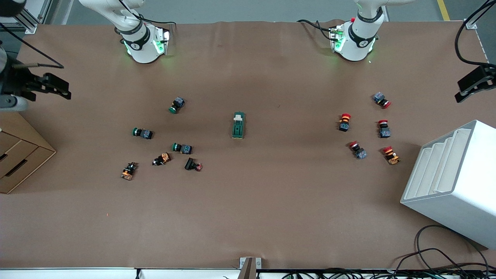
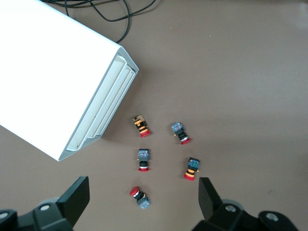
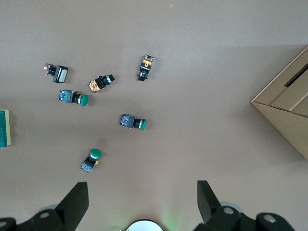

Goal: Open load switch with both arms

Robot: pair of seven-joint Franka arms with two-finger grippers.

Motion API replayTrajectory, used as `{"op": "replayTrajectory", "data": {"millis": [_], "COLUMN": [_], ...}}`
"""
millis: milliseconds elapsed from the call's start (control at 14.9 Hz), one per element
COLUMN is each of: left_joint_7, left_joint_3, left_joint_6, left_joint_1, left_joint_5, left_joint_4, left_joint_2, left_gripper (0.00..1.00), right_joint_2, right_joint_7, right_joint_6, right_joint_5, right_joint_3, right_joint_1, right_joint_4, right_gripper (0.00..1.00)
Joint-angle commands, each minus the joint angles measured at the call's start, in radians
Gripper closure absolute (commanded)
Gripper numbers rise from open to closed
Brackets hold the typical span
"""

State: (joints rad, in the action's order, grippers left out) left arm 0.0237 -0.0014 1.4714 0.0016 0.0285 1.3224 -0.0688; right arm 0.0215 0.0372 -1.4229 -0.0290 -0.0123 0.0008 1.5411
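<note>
Green load switch lies untouched at the middle of your front view, both hands up and open.

You see it flat on the brown worktop, its white sliding piece at the end toward the arm bases. Your left hand hangs with fingers spread wide over the five red buttons beside the white box, at the right of the front view. Your right hand hangs equally wide open over the green buttons and orange-black parts in the left half of that view, near the cardboard drawers. Neither hand touches anything.
</note>
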Motion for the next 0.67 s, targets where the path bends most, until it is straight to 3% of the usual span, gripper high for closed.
{"op": "replayTrajectory", "data": {"millis": [0, 402, 603], "left_joint_7": [0.024, 0.019, 0.008], "left_joint_3": [0.000, -0.054, -0.091], "left_joint_6": [-0.041, -0.068, -0.010], "left_joint_1": [-0.017, -0.022, -0.029], "left_joint_5": [-0.015, -0.016, -0.015], "left_joint_4": [0.026, 0.178, 0.248], "left_joint_2": [0.020, 0.113, 0.151], "left_gripper": [0.00, 0.00, 0.00], "right_joint_2": [0.077, 0.086, 0.087], "right_joint_7": [0.000, 0.001, -0.013], "right_joint_6": [-0.008, -0.017, -0.016], "right_joint_5": [0.020, 0.044, 0.050], "right_joint_3": [0.024, 0.032, 0.031], "right_joint_1": [-0.005, -0.002, 0.001], "right_joint_4": [0.053, 0.053, 0.050], "right_gripper": [0.00, 0.00, 0.00]}}
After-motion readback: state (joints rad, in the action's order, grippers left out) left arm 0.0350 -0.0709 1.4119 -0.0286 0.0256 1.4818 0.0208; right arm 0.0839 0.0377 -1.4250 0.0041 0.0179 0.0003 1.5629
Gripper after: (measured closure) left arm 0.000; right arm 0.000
